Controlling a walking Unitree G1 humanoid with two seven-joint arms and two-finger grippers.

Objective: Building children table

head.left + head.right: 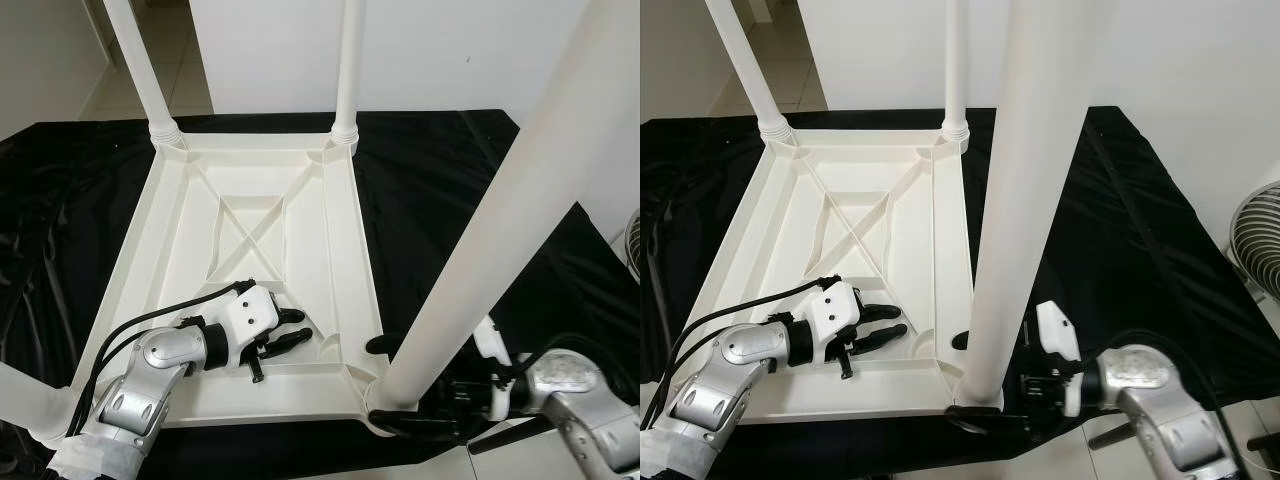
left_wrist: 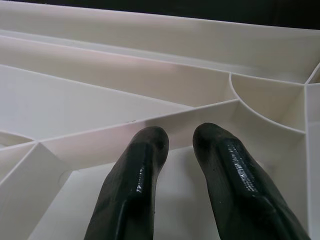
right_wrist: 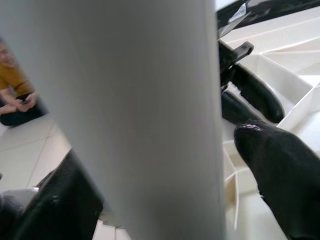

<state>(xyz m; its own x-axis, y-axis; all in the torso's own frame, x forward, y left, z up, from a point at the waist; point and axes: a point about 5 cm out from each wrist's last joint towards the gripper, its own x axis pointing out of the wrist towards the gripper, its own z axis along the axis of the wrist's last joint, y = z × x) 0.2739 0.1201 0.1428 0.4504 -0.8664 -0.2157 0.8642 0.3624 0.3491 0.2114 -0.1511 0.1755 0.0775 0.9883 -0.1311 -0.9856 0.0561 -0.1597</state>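
The white plastic children's table (image 1: 170, 230) lies upside down on a black cloth (image 1: 440, 180). Two legs stand in its far corners (image 1: 140, 60) (image 1: 347, 60), and part of another leg (image 1: 25, 400) shows at the near left. The near-right leg (image 1: 500, 220) rises from its corner socket, leaning toward me. My right gripper (image 1: 395, 390) is open around the base of that leg, with one black finger on each side (image 3: 280, 165). My left gripper (image 1: 292, 328) rests inside the table's ribbed underside near the front rim. It is slightly open, with nothing between its fingers (image 2: 145, 165).
A white wall stands behind the table, and tiled floor shows at the back left. A fan (image 1: 1255, 245) stands on the right beyond the cloth. In the right wrist view a person (image 3: 15, 90) sits on the floor some way off.
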